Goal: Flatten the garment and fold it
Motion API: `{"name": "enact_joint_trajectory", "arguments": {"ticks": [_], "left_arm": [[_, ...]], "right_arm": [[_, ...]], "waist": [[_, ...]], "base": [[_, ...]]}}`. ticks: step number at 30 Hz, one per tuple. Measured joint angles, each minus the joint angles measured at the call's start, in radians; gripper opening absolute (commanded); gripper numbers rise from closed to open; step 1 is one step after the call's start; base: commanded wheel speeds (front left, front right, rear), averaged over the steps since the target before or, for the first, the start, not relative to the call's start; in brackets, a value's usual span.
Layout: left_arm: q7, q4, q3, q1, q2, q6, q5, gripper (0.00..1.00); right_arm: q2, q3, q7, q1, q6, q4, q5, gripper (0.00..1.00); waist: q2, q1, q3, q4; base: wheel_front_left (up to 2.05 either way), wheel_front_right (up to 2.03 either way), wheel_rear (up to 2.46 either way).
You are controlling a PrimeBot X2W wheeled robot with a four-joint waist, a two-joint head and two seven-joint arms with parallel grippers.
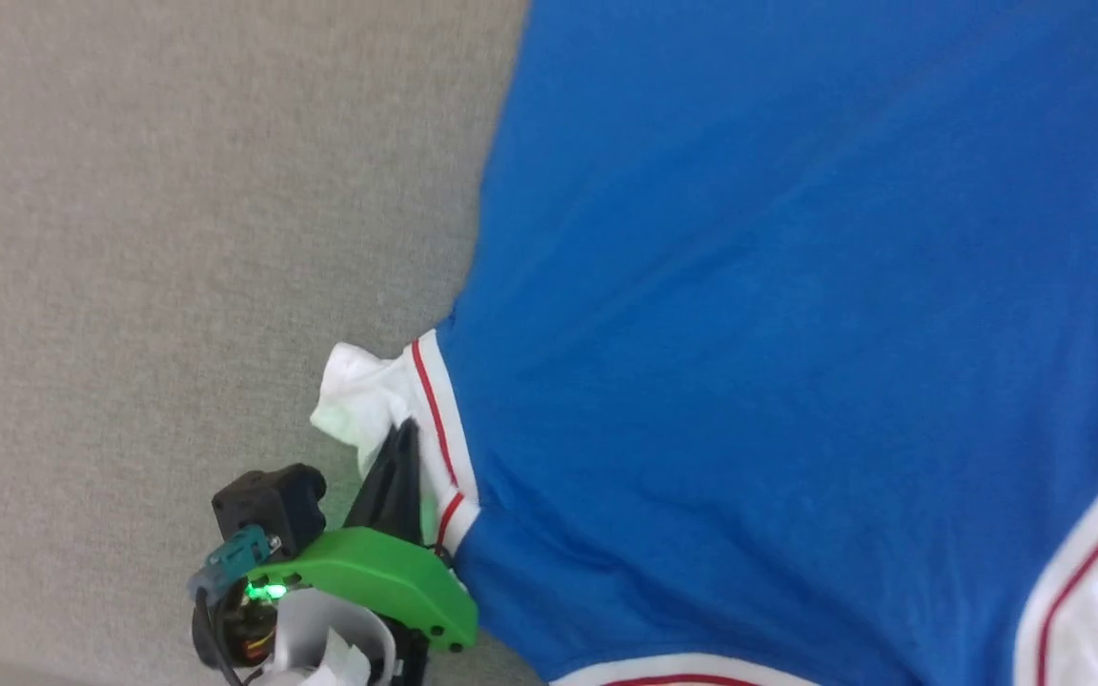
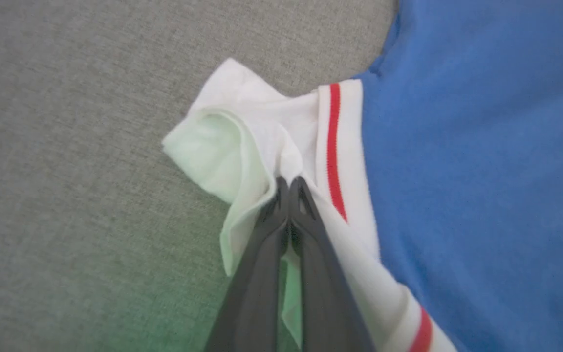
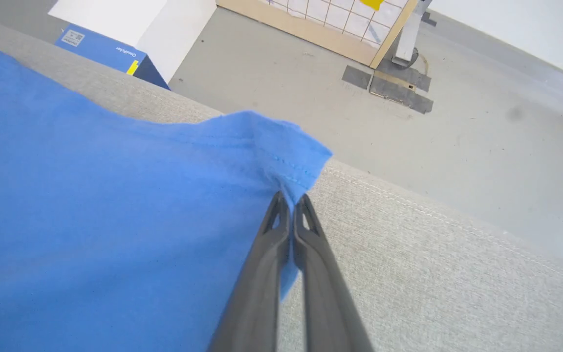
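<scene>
Nearest the robot, the left claw [image 1: 404, 433] is closed tight on the bunched white sleeve [image 2: 242, 127] of the garment [image 1: 797, 286], pinching a fold just beside the red-striped seam. The sleeve is crumpled and partly curled on itself. The blue body spreads away over the grey surface [image 1: 177, 238], mostly flat with a few shallow creases. Farther out, the right claw [image 3: 291, 198] is closed too, its tips nipping the stitched hem corner [image 3: 306, 156], which puckers slightly at the grip. Beyond the surface's edge lie the floor [image 3: 457, 122] and a blue-and-white box [image 3: 110, 49].

The step in hand looks like flattening by stretching the cloth between two held points. To do it well, both claws should probably draw apart gently and evenly, low over the surface, so the cloth goes taut without dragging the whole garment sideways. The sleeve grip seems to take several layers, so a regrasp at the cuff edge may be needed to let the sleeve open out.
</scene>
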Motion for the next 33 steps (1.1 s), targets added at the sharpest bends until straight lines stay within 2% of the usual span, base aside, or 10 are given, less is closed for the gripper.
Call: {"name": "enact_joint_trajectory", "arguments": {"ticks": [5,12,15,20,25,26,27,28,33], "left_arm": [[0.041,0.029,0.018,0.001,0.035,0.002,-0.012,0.00],[0.074,0.023,0.046,0.034,0.072,0.019,-0.035,0.00],[0.090,0.018,0.052,0.043,0.084,0.019,-0.037,0.00],[0.108,0.015,0.057,0.052,0.101,0.023,-0.044,0.00],[0.119,0.016,0.057,0.058,0.106,0.023,-0.052,0.00],[0.122,0.016,0.057,0.059,0.106,0.023,-0.053,0.00],[0.126,0.017,0.057,0.060,0.107,0.023,-0.053,0.00],[0.126,0.018,0.057,0.061,0.107,0.023,-0.053,0.00],[0.130,0.021,0.055,0.066,0.111,0.023,-0.059,0.00]], "right_arm": [[-0.094,-0.006,-0.062,0.191,0.000,-0.113,0.065,0.00],[-0.101,-0.080,-0.091,0.604,0.000,-0.292,0.141,0.00],[-0.065,-0.121,-0.088,0.792,0.000,-0.360,0.146,0.00],[0.047,-0.164,-0.048,1.065,0.000,-0.442,0.146,0.00],[0.145,-0.167,0.008,1.231,0.000,-0.475,0.139,0.00],[0.170,-0.179,0.004,1.246,0.000,-0.481,0.139,0.13],[0.188,-0.193,-0.002,1.255,0.000,-0.489,0.138,0.70],[0.206,-0.212,-0.015,1.257,0.000,-0.496,0.136,1.00],[0.296,-0.365,-0.157,1.242,0.000,-0.564,0.131,1.00]], "waist": [[0.0000,-0.0001,-0.088,-0.036],[0.0000,-0.0002,-0.200,-0.117],[0.0000,-0.0002,-0.245,-0.152],[0.0000,-0.0002,-0.320,-0.198],[0.0000,-0.0002,-0.382,-0.230],[0.0000,-0.0002,-0.393,-0.235],[0.0000,-0.0002,-0.404,-0.240],[0.0000,-0.0002,-0.412,-0.243],[0.0000,-0.0002,-0.455,-0.255]], "base": [[0.00,0.00,0.00],[0.00,0.00,0.00],[0.00,0.00,0.00],[0.00,0.00,0.00],[0.00,0.00,0.00],[0.00,0.00,0.00],[0.00,0.00,0.00],[0.00,0.00,0.00],[0.00,0.00,0.00]]}}
